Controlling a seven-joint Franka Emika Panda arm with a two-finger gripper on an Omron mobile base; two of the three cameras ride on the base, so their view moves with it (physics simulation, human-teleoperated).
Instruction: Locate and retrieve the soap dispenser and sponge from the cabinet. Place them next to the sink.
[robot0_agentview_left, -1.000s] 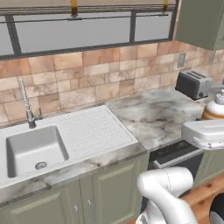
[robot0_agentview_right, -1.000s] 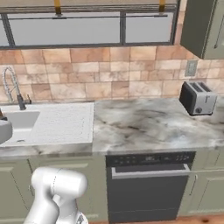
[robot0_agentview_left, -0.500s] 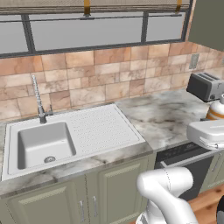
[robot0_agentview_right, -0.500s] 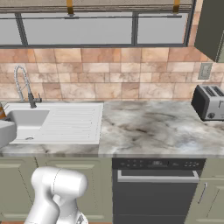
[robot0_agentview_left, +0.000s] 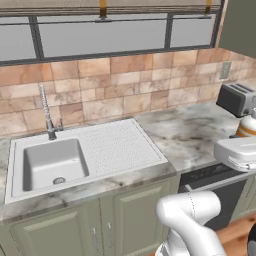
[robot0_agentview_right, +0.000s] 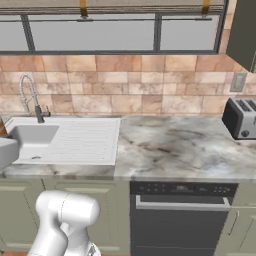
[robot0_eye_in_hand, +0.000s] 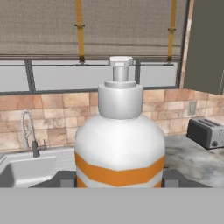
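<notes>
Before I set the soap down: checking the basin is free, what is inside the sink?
The sink basin shows only its drain hole at the bottom, under the faucet. The near inner wall is hidden behind the front rim.

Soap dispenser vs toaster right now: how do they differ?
The soap dispenser is white with an orange band and a pump top; the toaster is a dark, boxy block with slots. The dispenser is held upright off the counter between the fingers; the toaster stands on the counter by the wall.
</notes>
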